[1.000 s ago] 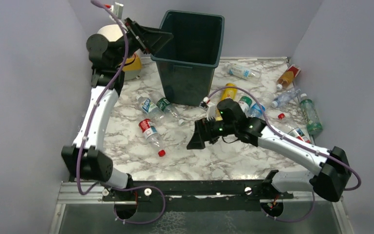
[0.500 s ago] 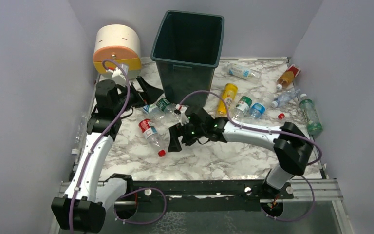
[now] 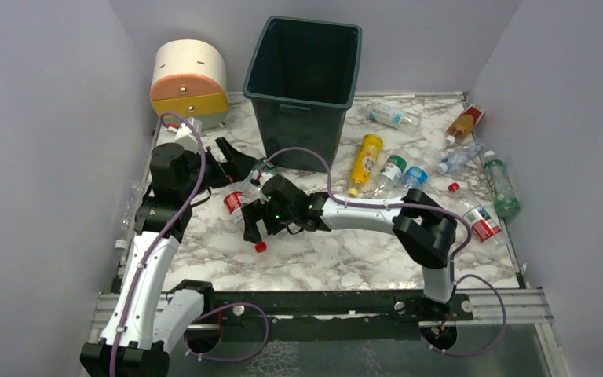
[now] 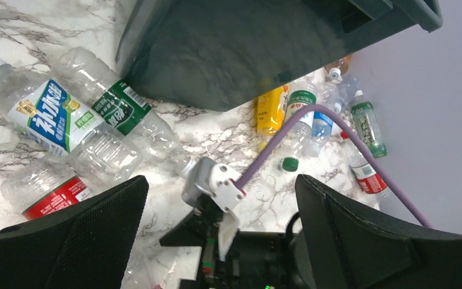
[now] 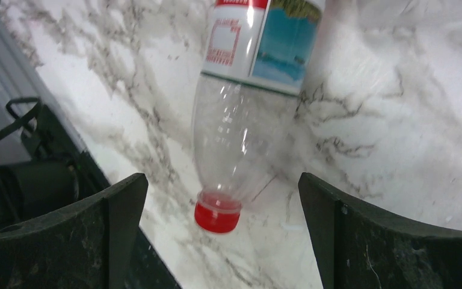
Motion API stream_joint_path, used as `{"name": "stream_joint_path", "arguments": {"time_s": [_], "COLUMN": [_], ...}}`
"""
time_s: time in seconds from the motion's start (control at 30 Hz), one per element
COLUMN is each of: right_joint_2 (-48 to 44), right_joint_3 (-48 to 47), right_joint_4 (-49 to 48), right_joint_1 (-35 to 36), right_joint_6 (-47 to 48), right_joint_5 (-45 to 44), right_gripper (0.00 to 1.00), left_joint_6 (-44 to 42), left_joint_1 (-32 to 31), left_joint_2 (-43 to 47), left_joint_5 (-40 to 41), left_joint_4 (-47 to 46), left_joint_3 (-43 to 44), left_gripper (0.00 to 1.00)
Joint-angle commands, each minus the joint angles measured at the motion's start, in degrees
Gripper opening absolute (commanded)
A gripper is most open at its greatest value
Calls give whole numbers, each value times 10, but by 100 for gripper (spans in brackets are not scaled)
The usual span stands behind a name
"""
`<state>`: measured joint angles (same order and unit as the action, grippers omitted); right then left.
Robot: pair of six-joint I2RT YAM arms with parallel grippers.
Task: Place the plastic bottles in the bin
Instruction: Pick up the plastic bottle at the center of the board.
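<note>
The dark green bin (image 3: 298,126) stands upright at the back centre. A clear bottle with a red label and red cap (image 5: 246,114) lies on the marble. My right gripper (image 5: 222,180) hovers open over its neck, one finger on each side, not touching it. In the top view this bottle (image 3: 238,204) lies left of centre, with the right gripper (image 3: 253,224) over its cap end. My left gripper (image 3: 243,166) hangs open and empty above a blue-labelled bottle (image 4: 45,108) and a green-labelled bottle (image 4: 120,111) beside the bin wall (image 4: 246,54). Between its fingers shows the right arm's wrist.
A cream, orange and yellow drawer unit (image 3: 188,82) stands at the back left. Several more bottles lie right of the bin: a yellow one (image 3: 365,157), an orange one (image 3: 463,124), a green one (image 3: 501,184), a red-labelled one (image 3: 480,220). Grey walls close in the sides.
My left arm came down from the bin's rim to the bottles left of the bin. My right arm swept left across the table to the red-capped bottle. Both grippers stayed open.
</note>
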<state>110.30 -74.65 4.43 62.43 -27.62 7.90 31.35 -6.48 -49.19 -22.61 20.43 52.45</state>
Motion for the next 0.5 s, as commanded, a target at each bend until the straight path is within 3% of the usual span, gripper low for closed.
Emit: {"name": "stream_joint_path", "arguments": {"time_s": [0.0,0.47], "right_joint_2": [51,132], "right_joint_3": [-51,-126], "right_joint_4": [-8,14], "right_joint_1": [11,23], "right_joint_6": [-2,-4], "right_joint_5": [-70,-114], "right_gripper": [100,99], "left_joint_6": [-14,-10], "left_joint_1": [2,2], "left_joint_2": [16,18], "left_joint_5": [7,-12], "left_joint_4": [16,17], "left_joint_3": [-2,-4], "left_gripper": [99,99]}}
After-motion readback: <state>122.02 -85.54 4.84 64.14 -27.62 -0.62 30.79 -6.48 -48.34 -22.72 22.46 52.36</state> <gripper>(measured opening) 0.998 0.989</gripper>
